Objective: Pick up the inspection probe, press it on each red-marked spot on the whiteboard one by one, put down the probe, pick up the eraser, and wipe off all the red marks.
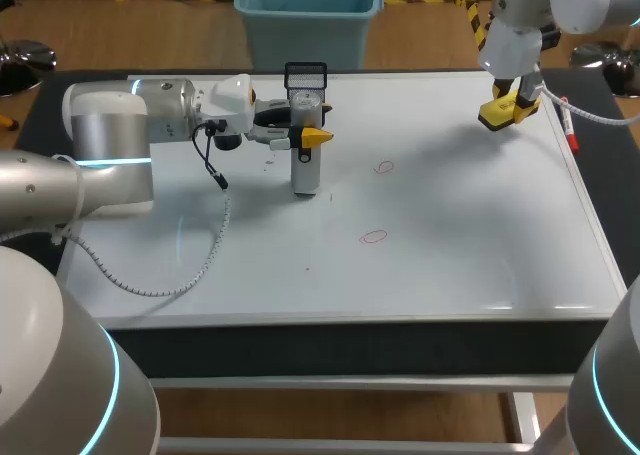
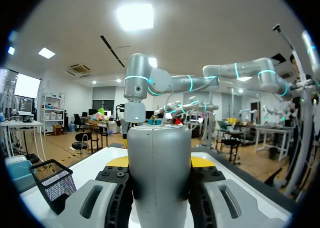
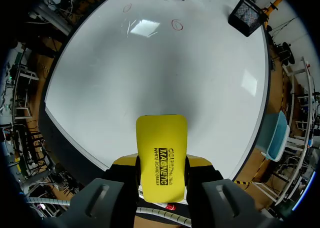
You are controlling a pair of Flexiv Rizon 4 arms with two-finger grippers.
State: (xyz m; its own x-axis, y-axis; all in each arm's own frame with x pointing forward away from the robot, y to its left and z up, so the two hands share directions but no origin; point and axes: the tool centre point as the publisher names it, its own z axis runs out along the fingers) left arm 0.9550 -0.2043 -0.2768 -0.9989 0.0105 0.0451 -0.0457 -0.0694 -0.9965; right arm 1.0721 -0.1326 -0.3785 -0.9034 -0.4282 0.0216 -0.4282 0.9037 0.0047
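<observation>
The inspection probe, a grey cylinder, stands upright on the whiteboard, left of both red marks. My left gripper is shut on it from the side; in the left wrist view the probe fills the gap between the fingers. One red mark lies to the probe's right, another nearer the front. My right gripper hangs above the board's far right corner, shut on the yellow eraser. In the right wrist view the eraser sticks out ahead of the fingers, with the red marks far ahead.
A black mesh basket stands at the board's far edge, just behind the probe. A red marker pen lies along the right edge. My left arm's white cable trails over the board's left part.
</observation>
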